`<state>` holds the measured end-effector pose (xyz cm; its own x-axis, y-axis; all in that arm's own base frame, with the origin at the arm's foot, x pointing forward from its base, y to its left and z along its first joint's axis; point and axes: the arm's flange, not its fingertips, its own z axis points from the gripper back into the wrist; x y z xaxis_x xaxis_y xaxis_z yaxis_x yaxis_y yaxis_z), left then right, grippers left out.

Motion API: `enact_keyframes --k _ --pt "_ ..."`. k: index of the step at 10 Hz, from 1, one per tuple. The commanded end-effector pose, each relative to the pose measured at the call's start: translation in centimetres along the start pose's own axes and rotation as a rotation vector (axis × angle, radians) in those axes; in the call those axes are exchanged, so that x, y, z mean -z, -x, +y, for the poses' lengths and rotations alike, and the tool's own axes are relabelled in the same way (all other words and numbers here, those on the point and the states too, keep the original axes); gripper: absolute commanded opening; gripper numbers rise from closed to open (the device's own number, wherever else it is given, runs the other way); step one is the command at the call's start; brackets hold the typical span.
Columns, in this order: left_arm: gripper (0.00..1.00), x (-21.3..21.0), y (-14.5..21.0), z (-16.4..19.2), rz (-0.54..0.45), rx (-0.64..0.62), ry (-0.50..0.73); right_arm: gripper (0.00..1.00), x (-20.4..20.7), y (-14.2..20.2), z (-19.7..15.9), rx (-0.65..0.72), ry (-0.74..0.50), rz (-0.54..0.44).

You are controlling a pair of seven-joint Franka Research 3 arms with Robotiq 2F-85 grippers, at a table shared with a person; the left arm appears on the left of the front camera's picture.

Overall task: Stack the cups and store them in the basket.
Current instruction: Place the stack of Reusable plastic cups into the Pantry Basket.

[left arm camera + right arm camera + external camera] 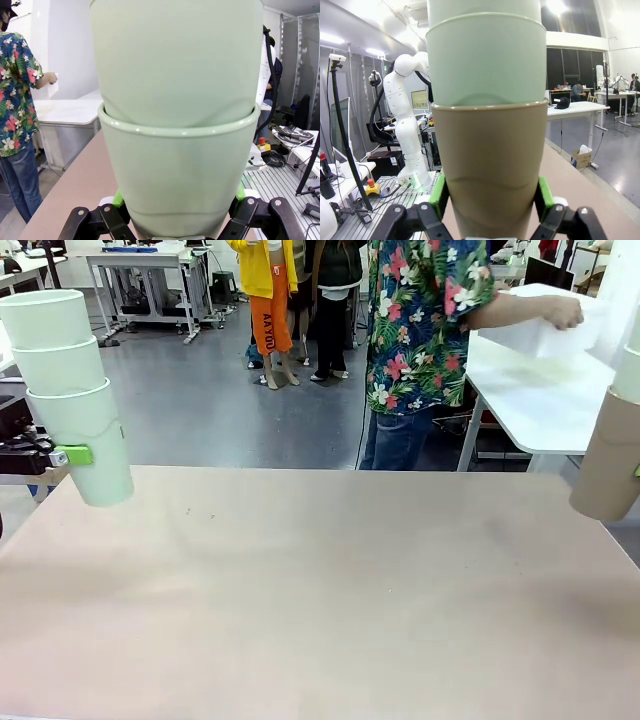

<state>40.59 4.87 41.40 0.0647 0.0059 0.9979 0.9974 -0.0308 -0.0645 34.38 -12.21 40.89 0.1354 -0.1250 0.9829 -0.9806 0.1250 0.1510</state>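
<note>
The tan bench point(320, 590) spreads across my front view with its surface bare. At its far side a person point(415, 330) in a flowered shirt is turned towards a second, white bench point(530, 390). One hand point(563, 312) rests on a white object point(535, 337) there; I cannot tell whether that is the basket.

At the bench's left side I see the left stack point(70, 390): three pale mint cups nested one in another, leaning with the top towards the picture's left and held clear of the bench top. The left end effector point(177, 212) is clamped on the lowest cup of this stack, near its base. The cup leans between the two fingers, and the next cup sits inside its rim.

At the right edge is the right stack point(612, 440), also lifted off the bench. Its outer cup is the taupe cup point(490, 165), with a mint cup seated in it and another mint cup above that. The right end effector point(490, 202) is clamped on the taupe cup's lower part.

On each side the green pads point(118, 198) press flat against the cup wall, one on either flank; those of the right arm point(438, 192) do likewise.
</note>
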Motion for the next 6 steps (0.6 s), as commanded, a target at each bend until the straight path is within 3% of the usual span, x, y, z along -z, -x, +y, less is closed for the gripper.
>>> enact_keyframes --k 1,6 --pt "0.87 0.09 -0.43 -0.10 -0.004 0.004 0.003 0.86 0.09 -0.23 0.06 -0.017 -0.001 0.003" --pt "0.87 0.09 -0.43 -0.10 -0.004 0.004 0.003 0.86 0.09 -0.23 0.06 -0.017 -0.001 0.003"
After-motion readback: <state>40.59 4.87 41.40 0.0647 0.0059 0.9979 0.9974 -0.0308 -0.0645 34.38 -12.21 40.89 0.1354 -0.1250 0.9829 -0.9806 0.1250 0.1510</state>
